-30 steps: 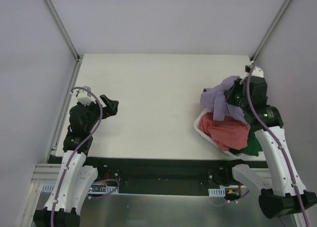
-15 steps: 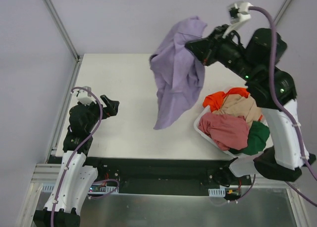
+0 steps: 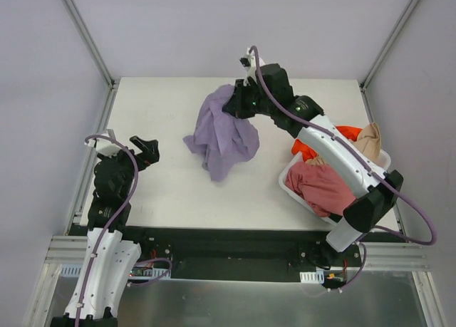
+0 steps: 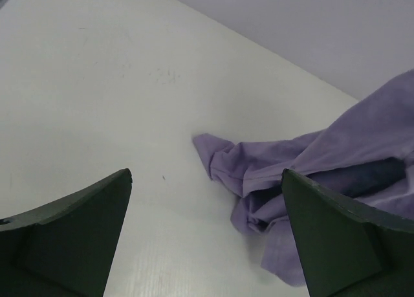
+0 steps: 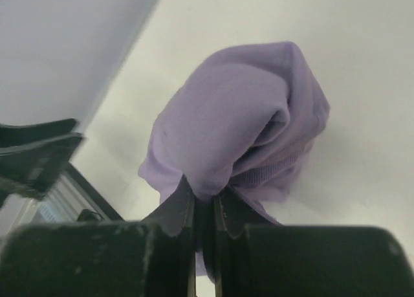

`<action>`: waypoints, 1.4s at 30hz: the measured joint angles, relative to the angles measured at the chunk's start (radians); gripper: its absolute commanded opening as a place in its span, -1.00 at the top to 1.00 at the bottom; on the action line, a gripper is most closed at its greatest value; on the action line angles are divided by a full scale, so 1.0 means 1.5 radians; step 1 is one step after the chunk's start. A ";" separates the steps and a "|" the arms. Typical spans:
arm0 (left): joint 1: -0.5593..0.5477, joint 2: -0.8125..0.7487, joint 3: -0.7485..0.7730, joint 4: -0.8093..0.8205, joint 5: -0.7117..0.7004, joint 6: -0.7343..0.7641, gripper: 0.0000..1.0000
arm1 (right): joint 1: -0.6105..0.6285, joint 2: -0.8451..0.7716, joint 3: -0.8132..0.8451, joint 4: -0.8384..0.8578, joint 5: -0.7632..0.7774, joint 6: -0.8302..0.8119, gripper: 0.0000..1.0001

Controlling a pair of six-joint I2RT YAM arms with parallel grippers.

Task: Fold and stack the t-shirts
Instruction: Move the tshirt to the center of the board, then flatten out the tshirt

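— White tabletop, pale walls on the left, far and right sides. Lavender t-shirt sits mid-table, a little toward the far edge. It is bunched: the top is pulled up in a peak and the lower folds rest on the surface.

— Who has it?

— Right gripper, jaws pinched tight on a gathered fold at the peak. Left gripper hovers at the left side, jaws spread wide with nothing between them, well apart from the cloth. Its wrist view looks at a loose corner lying flat on the table.

— Rest of the pile?

— White basket at the near right. Orange-red shirt, dusty pink shirt and beige shirt are heaped in it.

— So the step is spreading the lavender one flat. How to do it well?

— My read: the pinch looks to hold several layers, so letting go here would leave a lump. Better for the left arm to take that loose corner, or a hem if one shows. Then draw the two grips apart, low over the table, so the cloth slides out flat. Can't tell collar from hem in this bunch, so sort that out before any fold. Leave room at the near left for the stack.
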 measured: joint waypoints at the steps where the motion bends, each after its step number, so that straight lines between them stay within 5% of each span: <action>1: 0.000 0.002 0.000 -0.001 -0.014 -0.004 -0.98 | -0.014 0.000 -0.037 0.009 -0.004 0.010 0.97; 5: 0.000 0.040 0.000 -0.004 -0.048 -0.022 -0.98 | -0.109 0.006 -0.190 0.037 -0.052 0.033 0.93; 7: 0.000 0.084 0.000 -0.005 -0.050 -0.036 -0.98 | -0.162 0.024 -0.253 0.047 -0.077 0.028 0.73; 10: 0.000 0.183 0.015 -0.013 -0.039 -0.052 -0.98 | -0.212 0.065 -0.311 0.047 -0.075 -0.012 -0.01; 12: 0.000 0.283 0.050 -0.022 -0.020 -0.056 -0.98 | -0.215 0.078 -0.322 0.039 -0.064 -0.038 -0.69; 14: 0.000 0.394 0.107 -0.031 0.012 -0.057 -0.98 | -0.205 0.074 -0.322 0.038 -0.044 -0.070 -0.93; 22: 0.000 0.779 0.384 -0.050 0.164 -0.058 -0.69 | -0.141 -0.008 -0.320 0.028 0.104 -0.195 -0.93; 28: -0.008 0.962 0.490 -0.095 0.204 -0.066 -0.56 | -0.062 -0.058 -0.381 0.032 0.187 -0.226 -0.93; 37: -0.082 1.009 0.546 -0.149 0.200 -0.069 -0.32 | -0.059 -0.079 -0.501 0.034 0.195 -0.207 -0.94; 40: -0.101 1.014 0.546 -0.153 0.199 -0.073 -0.02 | -0.058 -0.087 -0.508 0.034 0.195 -0.201 -0.95; 42: -0.112 1.014 0.544 -0.154 0.190 -0.078 0.47 | -0.058 -0.097 -0.512 0.036 0.195 -0.197 -0.96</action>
